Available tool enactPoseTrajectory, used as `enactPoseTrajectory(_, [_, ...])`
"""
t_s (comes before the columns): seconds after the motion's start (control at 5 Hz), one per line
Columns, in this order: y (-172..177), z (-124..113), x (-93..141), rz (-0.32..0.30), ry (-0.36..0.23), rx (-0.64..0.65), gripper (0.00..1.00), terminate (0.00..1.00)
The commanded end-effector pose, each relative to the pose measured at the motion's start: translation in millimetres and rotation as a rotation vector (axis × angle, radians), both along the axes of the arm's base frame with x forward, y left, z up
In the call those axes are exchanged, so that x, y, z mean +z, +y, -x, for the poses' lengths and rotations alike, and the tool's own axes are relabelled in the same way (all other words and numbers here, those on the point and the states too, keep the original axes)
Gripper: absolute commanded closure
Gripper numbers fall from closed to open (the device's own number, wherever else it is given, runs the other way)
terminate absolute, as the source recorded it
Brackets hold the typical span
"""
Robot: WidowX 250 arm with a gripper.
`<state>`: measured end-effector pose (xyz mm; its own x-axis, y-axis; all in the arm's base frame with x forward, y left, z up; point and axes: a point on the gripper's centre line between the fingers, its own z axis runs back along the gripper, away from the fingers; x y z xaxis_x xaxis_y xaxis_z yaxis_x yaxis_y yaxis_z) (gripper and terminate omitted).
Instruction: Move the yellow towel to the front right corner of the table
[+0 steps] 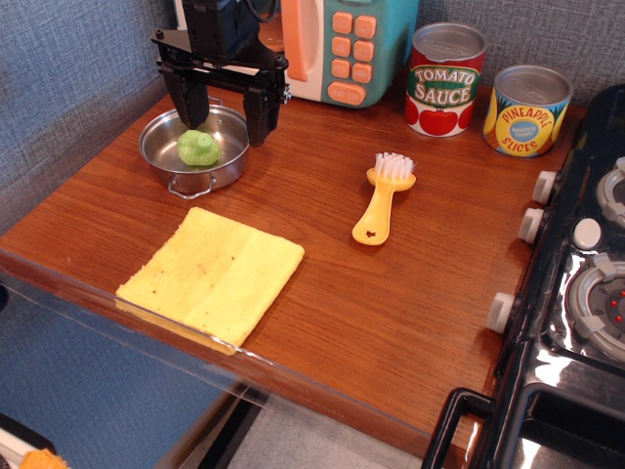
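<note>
The yellow towel [212, 277] lies flat and folded at the front left of the table [391, 293], its near edge at the clear plastic front edge. My gripper [226, 115] hangs at the back left, above the steel pot [194, 149], far behind the towel. Its two black fingers stand apart and hold nothing. A green round object [198, 148] sits in the pot, between and below the fingers.
A yellow-handled brush [381, 198] lies mid-table. A tomato sauce can [444, 79] and a pineapple slices can [526, 110] stand at the back right. A toy microwave [342, 44] is behind the gripper. A black toy stove [576, 293] fills the right side.
</note>
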<state>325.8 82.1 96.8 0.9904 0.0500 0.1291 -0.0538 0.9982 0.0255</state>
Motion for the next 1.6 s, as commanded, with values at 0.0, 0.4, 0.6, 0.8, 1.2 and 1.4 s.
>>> enactPoseTrajectory(0.0, [0,0,0,0.0,0.0,0.0,0.0,0.0])
enactPoseTrajectory(0.4, [-12,27,-8,-0.082,-0.013,0.009,0.0,0.0])
enactPoseTrajectory(0.6, [-12,45,-14,-0.041,-0.101,-0.069,0.0,0.0])
enactPoseTrajectory(0.8, [-13,56,-30,-0.014,-0.057,-0.07,0.0,0.0])
enactPoseTrajectory(1.2, [-3,75,-65,-0.005,-0.008,-0.088,0.0,0.0])
enactPoseTrajectory(1.4, [-7,77,-78,-0.031,-0.001,-0.106,0.0,0.0])
